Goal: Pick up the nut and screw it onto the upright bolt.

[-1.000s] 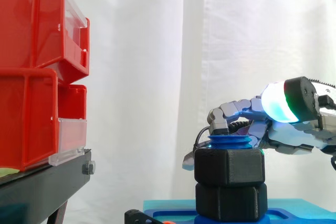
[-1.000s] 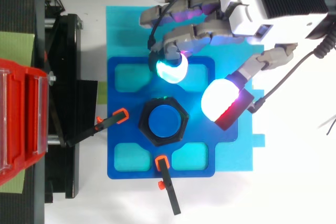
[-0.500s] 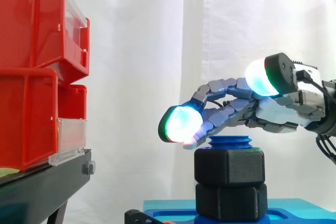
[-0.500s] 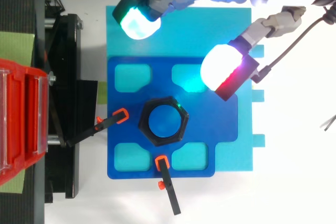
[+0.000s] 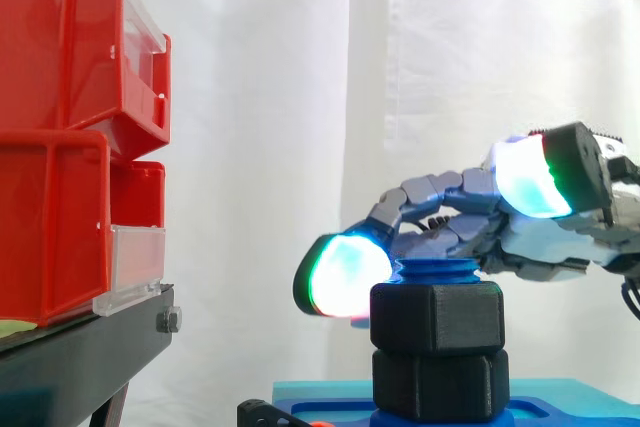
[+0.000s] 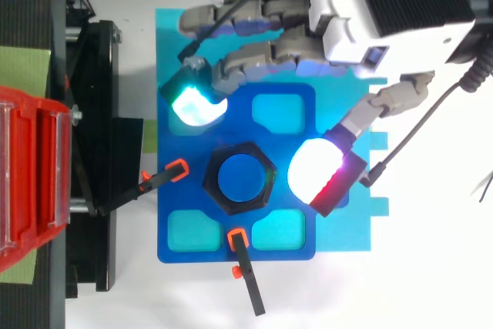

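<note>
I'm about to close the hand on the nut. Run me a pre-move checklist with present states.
1. Nut on bolt: ok, threads show above it in the side view.
2. Hand open, holding nothing: ok.
3. Pads on opposite sides of the nut: not yet, cyan pad off one corner, white pad beside the right side.
4. White pad level with the nut: cannot tell.
5. Blue plate held down: ok, two clamps sit on it.
6. Nut tight against the lower nut: cannot tell.
</note>
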`<state>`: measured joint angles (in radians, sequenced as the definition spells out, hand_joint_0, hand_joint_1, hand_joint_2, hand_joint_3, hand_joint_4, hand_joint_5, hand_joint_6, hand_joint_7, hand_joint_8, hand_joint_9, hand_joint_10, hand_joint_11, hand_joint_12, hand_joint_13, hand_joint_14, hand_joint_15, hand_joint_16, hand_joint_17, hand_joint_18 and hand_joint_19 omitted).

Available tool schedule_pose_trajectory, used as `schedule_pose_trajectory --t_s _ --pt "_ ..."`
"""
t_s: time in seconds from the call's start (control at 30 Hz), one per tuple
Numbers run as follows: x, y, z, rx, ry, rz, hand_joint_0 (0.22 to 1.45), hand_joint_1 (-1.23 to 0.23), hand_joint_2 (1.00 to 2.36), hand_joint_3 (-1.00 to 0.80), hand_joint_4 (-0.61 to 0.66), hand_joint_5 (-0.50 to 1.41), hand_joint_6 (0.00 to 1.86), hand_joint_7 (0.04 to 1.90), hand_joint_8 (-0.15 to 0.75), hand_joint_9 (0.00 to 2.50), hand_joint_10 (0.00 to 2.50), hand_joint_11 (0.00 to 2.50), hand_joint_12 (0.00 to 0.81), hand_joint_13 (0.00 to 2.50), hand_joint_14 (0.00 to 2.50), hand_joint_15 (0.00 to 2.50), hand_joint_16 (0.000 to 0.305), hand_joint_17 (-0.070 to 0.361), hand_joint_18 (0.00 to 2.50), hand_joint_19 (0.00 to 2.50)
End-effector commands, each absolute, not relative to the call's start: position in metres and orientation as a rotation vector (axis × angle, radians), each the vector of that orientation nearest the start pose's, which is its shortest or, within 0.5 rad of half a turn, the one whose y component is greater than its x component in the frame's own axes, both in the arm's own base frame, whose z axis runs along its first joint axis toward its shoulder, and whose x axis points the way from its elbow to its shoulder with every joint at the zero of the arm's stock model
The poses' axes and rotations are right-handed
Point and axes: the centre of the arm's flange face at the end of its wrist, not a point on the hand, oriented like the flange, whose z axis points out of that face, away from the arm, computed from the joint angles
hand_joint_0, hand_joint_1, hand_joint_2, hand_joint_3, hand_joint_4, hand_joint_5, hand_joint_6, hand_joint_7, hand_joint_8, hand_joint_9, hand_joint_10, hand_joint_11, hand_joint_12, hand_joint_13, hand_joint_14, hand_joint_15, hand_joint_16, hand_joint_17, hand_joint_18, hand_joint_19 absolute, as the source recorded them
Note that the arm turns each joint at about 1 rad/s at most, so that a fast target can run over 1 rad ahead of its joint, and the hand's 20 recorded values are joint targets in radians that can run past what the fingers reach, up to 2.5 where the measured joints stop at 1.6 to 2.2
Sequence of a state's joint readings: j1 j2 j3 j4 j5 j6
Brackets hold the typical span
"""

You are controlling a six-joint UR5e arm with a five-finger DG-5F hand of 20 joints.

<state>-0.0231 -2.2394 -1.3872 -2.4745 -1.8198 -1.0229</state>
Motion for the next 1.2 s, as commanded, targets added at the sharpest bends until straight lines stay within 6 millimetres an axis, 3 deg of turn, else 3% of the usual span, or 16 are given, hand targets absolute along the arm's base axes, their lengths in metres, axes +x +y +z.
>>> schedule_pose_trajectory --t_s 0.0,1.17 --pt "0.72 -0.122 0.228 0.209 1.404 0.611 0.48 -0.21 1.0 -0.5 0.13 -0.16 0.5 0.64 0.24 0.55 0.0 0.0 0.319 0.19 0.0 0.0 0.043 0.096 0.04 0.02" --pt "0.721 -0.112 0.227 0.22 1.41 0.644 0.51 -0.24 1.0 -0.5 0.18 -0.13 0.5 0.71 0.258 0.57 0.0 0.0 0.314 0.22 0.0 0.0 0.042 0.093 0.08 0.04"
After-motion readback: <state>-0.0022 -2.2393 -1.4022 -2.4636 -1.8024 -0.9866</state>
